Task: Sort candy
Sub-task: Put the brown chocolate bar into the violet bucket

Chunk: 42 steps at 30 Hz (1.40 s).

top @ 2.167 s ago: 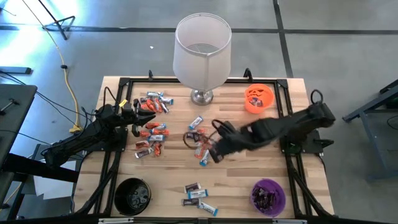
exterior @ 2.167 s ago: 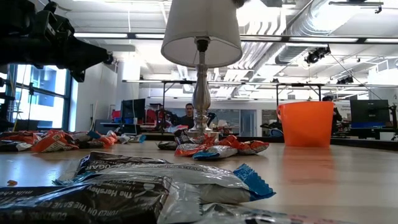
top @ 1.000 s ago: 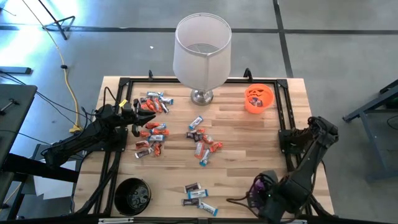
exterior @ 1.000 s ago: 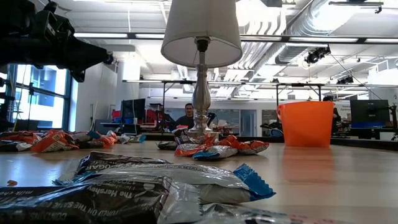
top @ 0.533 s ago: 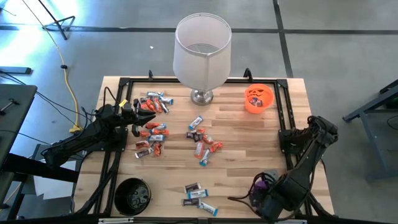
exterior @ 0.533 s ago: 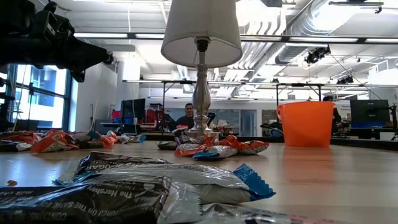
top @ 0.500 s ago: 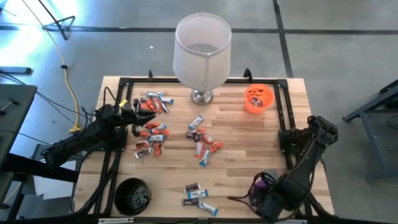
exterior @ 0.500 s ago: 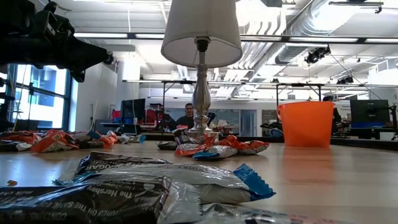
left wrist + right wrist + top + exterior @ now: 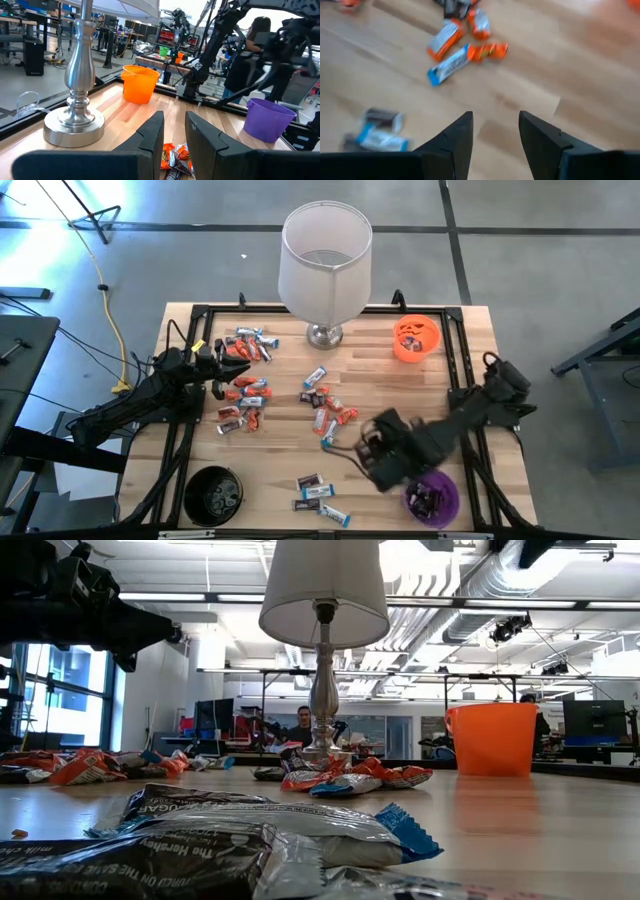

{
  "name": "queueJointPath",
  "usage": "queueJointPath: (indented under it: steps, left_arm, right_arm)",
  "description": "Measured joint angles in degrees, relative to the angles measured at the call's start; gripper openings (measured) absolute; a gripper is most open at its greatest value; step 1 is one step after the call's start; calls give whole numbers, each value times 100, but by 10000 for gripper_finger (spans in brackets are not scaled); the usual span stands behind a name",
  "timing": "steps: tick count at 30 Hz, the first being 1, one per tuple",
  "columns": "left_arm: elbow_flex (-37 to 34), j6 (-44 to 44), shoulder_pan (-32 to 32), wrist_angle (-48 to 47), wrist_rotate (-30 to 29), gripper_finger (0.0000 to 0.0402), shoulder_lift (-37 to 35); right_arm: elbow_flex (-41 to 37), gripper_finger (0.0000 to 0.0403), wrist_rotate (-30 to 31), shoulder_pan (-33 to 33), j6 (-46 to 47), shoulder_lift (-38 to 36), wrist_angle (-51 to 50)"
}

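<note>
Your right gripper [image 9: 492,131] hangs empty, fingers apart, over bare worktop [image 9: 400,395] just left of the purple bowl [image 9: 432,495]. The nearest candy [image 9: 467,54] is the centre cluster, a little farther and to the left of it. The blue-white bar's long axis runs diagonally. The left gripper [image 9: 174,131] waits, narrowly open, by the left pile.

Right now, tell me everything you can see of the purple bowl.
The purple bowl sits on the table's near-right corner, upright, mouth up. It looks like thin plastic, a small round pail flaring toward its rim in the left wrist view. Dark-wrapped candy lies inside. The right gripper, open and empty, hangs just beside its rim, toward the table's middle; I cannot tell if the arm touches it.
</note>
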Motion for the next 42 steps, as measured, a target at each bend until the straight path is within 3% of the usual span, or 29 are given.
queueJointPath:
  steps: [6,16,28,42]
  left_arm:
    - [1,-2,1,-1,1,64,1]
    - [0,0,-1,-1,-1,65,0]
    - [-1,0,1,1,1,64,-1]
    - [0,0,1,-1,-1,64,0]
  right_arm:
    - [-2,153,8,-984,-1539,442,498]
    - [-4,153,-204,-1883,-4219,1194,3649]
    - [-4,153,-546,-2559,-4619,1918,4136]
    - [-4,153,-442,-2849,-3800,2595,4162]
